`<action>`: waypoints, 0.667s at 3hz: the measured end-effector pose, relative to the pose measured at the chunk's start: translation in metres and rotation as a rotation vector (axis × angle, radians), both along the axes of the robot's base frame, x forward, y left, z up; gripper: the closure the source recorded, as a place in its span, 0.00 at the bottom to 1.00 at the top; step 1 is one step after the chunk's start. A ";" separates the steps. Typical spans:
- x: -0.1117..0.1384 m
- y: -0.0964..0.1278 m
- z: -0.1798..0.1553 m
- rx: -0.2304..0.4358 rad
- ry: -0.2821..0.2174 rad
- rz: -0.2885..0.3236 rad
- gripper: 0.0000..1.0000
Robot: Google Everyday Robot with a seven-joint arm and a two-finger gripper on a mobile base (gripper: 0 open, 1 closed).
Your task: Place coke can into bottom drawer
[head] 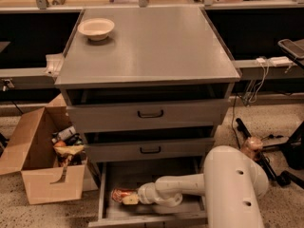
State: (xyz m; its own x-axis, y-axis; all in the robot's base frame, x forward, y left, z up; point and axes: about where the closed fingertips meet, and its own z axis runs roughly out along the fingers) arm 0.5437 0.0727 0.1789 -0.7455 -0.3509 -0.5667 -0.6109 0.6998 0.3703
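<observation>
The coke can (120,194) lies on its side at the left of the open bottom drawer (148,213), a shallow grey tray pulled out under the cabinet. My gripper (130,198) reaches into the drawer from the right at the end of my white arm (185,186). It sits right against the can's right end, low over the drawer floor. The arm's big white shoulder covers the drawer's right part.
A cream bowl (96,28) stands at the back left of the cabinet top (152,51). Two upper drawers (150,114) with black handles are a little ajar. An open cardboard box (42,156) with clutter stands on the floor at left. Chair legs (266,151) and cables are at right.
</observation>
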 end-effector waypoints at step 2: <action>0.000 0.000 0.000 0.000 0.000 0.000 0.00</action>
